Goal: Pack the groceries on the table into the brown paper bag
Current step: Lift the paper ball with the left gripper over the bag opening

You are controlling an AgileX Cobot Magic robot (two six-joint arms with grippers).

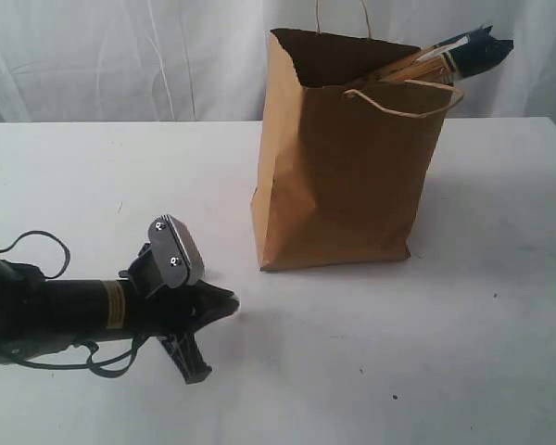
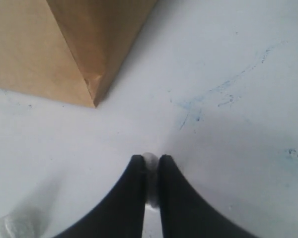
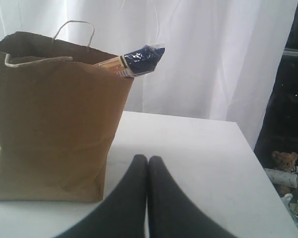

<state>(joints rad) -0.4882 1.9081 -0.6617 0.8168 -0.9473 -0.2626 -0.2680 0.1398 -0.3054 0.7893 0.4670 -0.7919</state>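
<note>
The wide, flat white tabletop [image 1: 463, 306] carried a small whitish thing near the left gripper and a tall kraft-brown paper bag [image 1: 343, 176] with a jagged top edge and pale twisted cord handles, upright toward the far middle of the surface. Near the bag's base the white surface showed small dark specks [image 1: 360, 371] and faint bluish scuff marks [image 2: 203, 101].

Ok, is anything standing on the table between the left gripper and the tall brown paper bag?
Nothing visible does. Between the left gripper and the tall kraft-brown paper bag lies only bare white tabletop. The long dark noodle packet pokes from the bag's top.
</note>
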